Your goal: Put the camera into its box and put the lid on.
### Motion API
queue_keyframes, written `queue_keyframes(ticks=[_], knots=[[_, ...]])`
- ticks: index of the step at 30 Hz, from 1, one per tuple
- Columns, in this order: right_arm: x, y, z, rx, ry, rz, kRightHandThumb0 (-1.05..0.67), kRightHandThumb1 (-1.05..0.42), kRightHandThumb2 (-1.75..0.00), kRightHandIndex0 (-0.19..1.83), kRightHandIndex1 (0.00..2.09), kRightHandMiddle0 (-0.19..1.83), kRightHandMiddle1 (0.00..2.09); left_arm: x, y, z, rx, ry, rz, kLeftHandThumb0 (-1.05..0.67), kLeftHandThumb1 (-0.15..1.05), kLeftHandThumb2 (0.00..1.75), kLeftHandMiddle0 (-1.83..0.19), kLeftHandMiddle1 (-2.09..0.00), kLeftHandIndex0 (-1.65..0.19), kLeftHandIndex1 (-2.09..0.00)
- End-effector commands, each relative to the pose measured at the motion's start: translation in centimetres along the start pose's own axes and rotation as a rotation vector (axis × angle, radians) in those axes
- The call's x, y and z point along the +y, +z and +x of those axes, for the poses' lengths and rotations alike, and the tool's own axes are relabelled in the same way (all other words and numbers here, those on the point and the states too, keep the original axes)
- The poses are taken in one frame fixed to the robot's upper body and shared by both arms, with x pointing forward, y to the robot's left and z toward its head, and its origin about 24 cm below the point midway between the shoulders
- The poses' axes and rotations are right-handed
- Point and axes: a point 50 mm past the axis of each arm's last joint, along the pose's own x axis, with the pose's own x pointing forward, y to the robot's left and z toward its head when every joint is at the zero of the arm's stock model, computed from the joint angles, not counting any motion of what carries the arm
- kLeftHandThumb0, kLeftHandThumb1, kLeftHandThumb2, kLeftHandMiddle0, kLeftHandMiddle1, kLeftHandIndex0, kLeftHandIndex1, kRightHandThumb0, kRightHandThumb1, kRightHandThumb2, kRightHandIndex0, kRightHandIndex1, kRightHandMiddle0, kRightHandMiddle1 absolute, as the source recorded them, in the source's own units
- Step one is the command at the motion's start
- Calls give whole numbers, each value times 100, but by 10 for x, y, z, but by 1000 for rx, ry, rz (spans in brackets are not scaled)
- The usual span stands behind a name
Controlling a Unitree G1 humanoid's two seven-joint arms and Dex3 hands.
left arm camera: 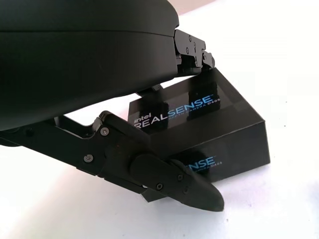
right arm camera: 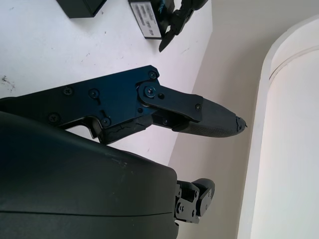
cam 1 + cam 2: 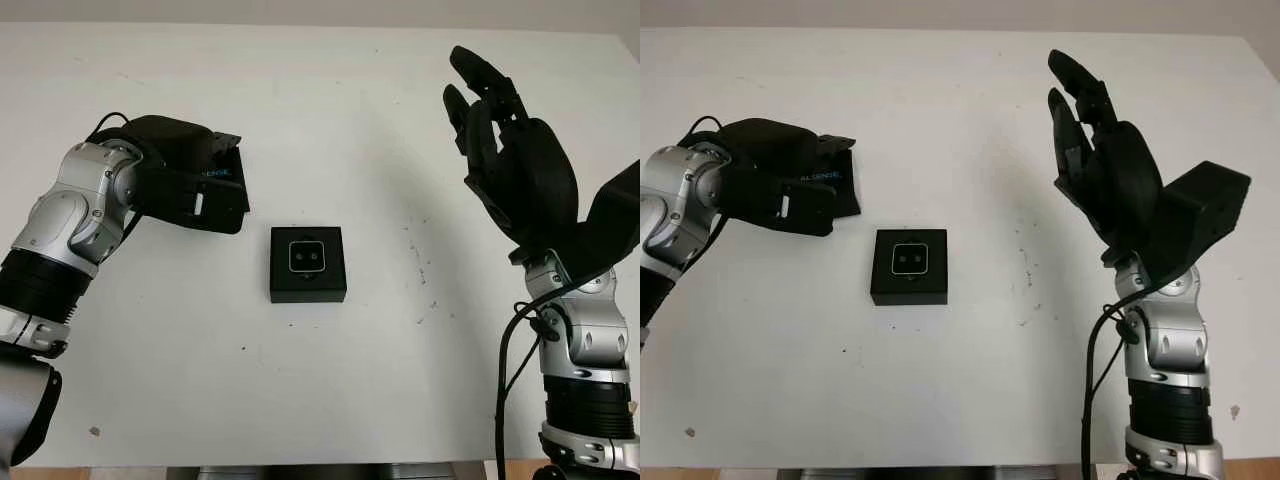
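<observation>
A black square box (image 3: 308, 264) sits in the middle of the white table, and the camera (image 3: 307, 257) lies inside it with its lenses facing up. Left of the box, my left hand (image 3: 215, 195) is closing on the black lid (image 3: 229, 176). In the left wrist view the lid (image 1: 219, 129) carries RealSense lettering and is tilted, with fingers (image 1: 194, 50) above it and the thumb (image 1: 179, 181) along its lower edge. My right hand (image 3: 480, 100) is open and raised to the right of the box, holding nothing. The right wrist view shows the box (image 2: 79, 6) and lid (image 2: 147, 17) far off.
The white table (image 3: 330, 120) extends around the box, with small dark specks (image 3: 420, 262) to its right. The table's front edge runs along the bottom of the eye views.
</observation>
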Motion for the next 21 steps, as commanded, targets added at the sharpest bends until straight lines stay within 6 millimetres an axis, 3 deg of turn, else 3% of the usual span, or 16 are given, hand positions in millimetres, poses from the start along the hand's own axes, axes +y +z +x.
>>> queue_keyframes(ticks=[1,4,5,7,12,16,21], knots=[[1,4,-3,-13,1,-6,-63,-105,-68,1,6,-19,51,-13,-1,0,-7,31,24,-40,96,6,-2,-177,-5,-141],[2,3,-4,-16,5,-9,-63,-105,-69,1,6,-19,52,-14,0,-1,-24,162,60,-38,103,12,-26,-206,-9,-197],[3,3,-4,-17,4,-4,-63,-105,-69,1,6,-19,52,-13,1,-2,-30,194,59,-37,104,16,-29,-208,-6,-202],[5,2,-4,-18,-8,6,-64,-105,-68,0,5,-19,53,-12,2,-3,-33,236,46,-38,105,25,-32,-209,-1,-207],[9,2,-3,-22,-34,18,-65,-105,-67,-3,4,-19,41,-3,8,-8,-43,316,-30,-39,105,37,-69,-209,-25,-209],[13,-1,-5,-19,-35,21,-65,-105,-68,-4,3,-19,39,7,15,-19,-73,344,-105,-38,105,39,-81,-209,-31,-209],[21,-8,-7,19,-16,5,-73,-105,-76,-18,0,-19,4,17,22,-32,-125,356,-149,-37,105,37,-82,-209,-34,-209]])
